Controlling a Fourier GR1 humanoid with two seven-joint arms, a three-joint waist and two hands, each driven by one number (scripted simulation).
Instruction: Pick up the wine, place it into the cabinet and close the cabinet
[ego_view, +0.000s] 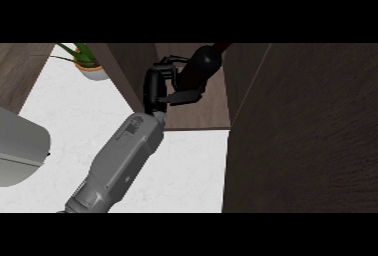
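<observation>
My grey forearm (118, 165) stretches over the speckled white counter (184, 170), past a rounded grey appliance (18, 150). Beside it stands a dark, wood-grained cabinet door (303, 140). Farther on, my hand (159, 85) is curled round the dark wine bottle (201, 67) inside the cabinet (196, 112). A potted plant (88, 62) sits beyond.

The white counter (88, 130) is holding a small potted plant (90, 62) near its far edge. A grey appliance (18, 150) is sitting well apart from the plant, on the near left. The brown cabinet (199, 117) is standing to the plant's right.
</observation>
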